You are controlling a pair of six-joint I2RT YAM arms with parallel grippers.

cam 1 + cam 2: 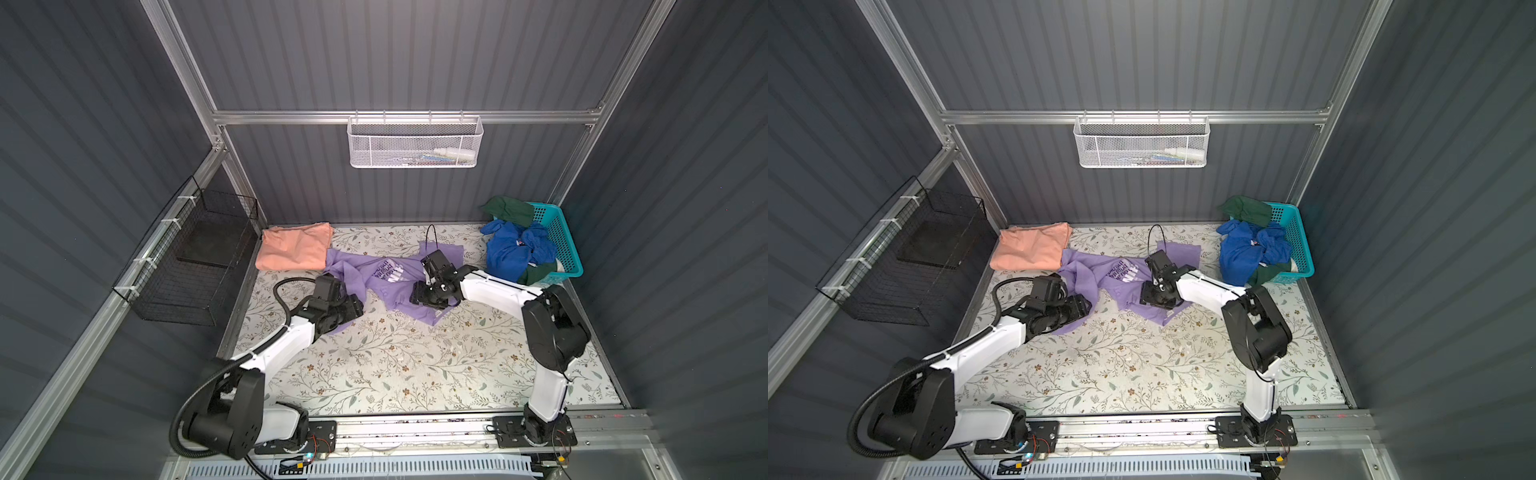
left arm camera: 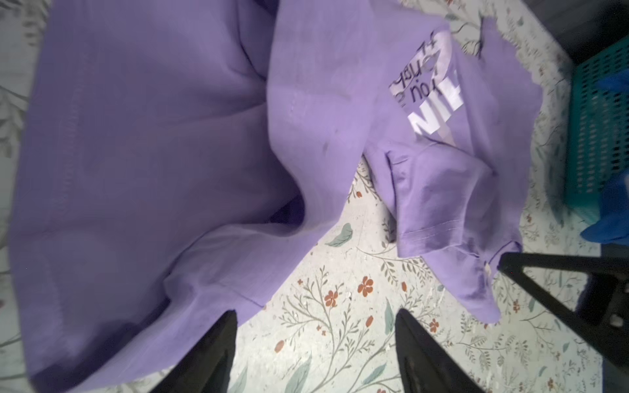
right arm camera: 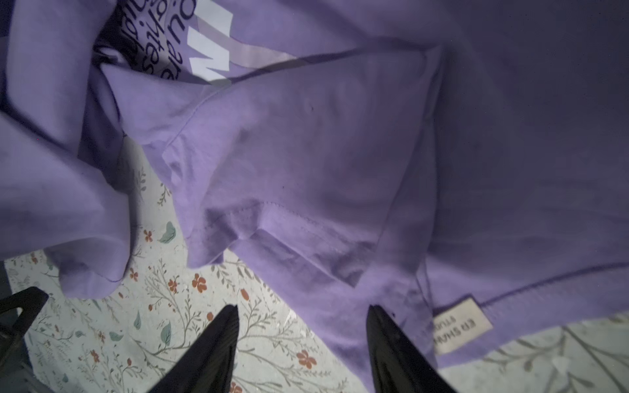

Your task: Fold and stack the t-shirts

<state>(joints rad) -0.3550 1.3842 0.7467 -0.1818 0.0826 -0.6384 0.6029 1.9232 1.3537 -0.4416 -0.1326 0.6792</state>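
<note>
**Status: lavender t-shirt spread on worktop, both grippers released**

The lavender t-shirt (image 1: 357,274) lies crumpled and unfolded across the back middle of the floral worktop (image 1: 395,365). Its dark purple and white chest lettering faces up. A sleeve is folded over the body, and a woven label shows at one hem in the right wrist view.

The salmon t-shirt (image 1: 293,247) lies folded flat in the back-left corner of the worktop, just beside the lavender one.

The left gripper (image 2: 315,314) sits low at the near-left edge of the lavender t-shirt. Its jaws stand wide apart, with bare worktop between them. One fingertip is at the cloth's hem.

The right gripper (image 3: 303,308) sits low over the near-right part of the same t-shirt. Its jaws are parted. One fingertip lies over the cloth's edge, the other over the worktop.

The turquoise basket (image 1: 561,237) stands in the back-right corner, with blue and green garments spilling over its rim.
</note>
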